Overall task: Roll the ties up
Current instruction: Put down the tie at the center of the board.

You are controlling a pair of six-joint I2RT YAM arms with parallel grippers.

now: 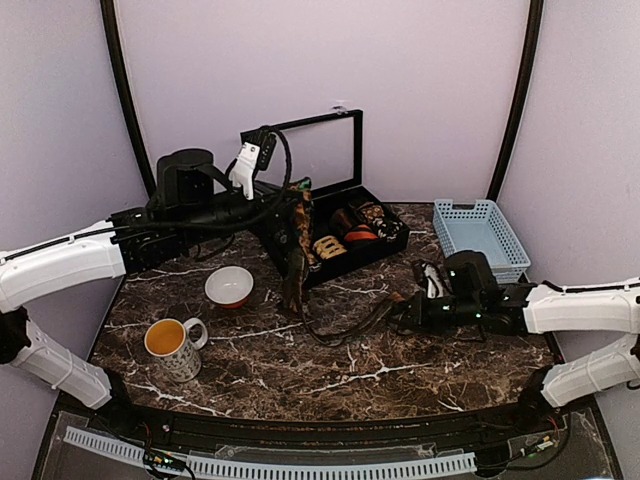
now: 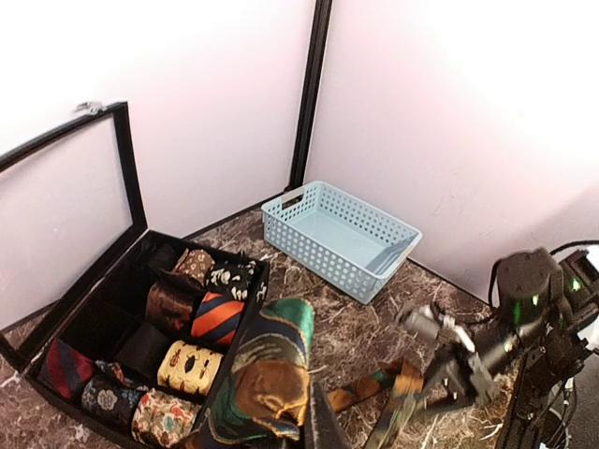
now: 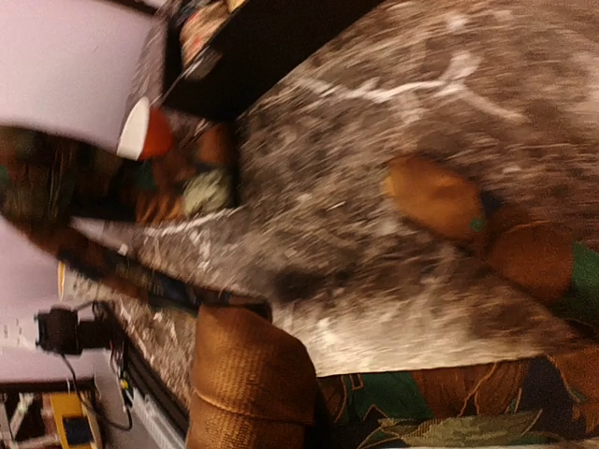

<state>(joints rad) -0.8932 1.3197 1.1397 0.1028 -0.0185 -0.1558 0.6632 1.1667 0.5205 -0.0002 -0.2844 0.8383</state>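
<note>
Top external view: the left gripper [image 1: 296, 205] hangs raised just in front of the black box [image 1: 360, 258], jaws closed on the upper end of the tie [image 1: 296, 250]. The tie drops to the table [image 1: 330, 370] and runs right of the box to the right gripper [image 1: 405, 312], clamped tight on the other end. This view shows the bowl [image 1: 229, 286] and mug [image 1: 175, 345], left of the box. The left wrist view shows rolled fabric coils [image 2: 217, 318] in the box's compartments and a blue basket [image 2: 323, 260] beyond it. The right wrist view is blurred: green and brown tie fabric, close up.
</note>
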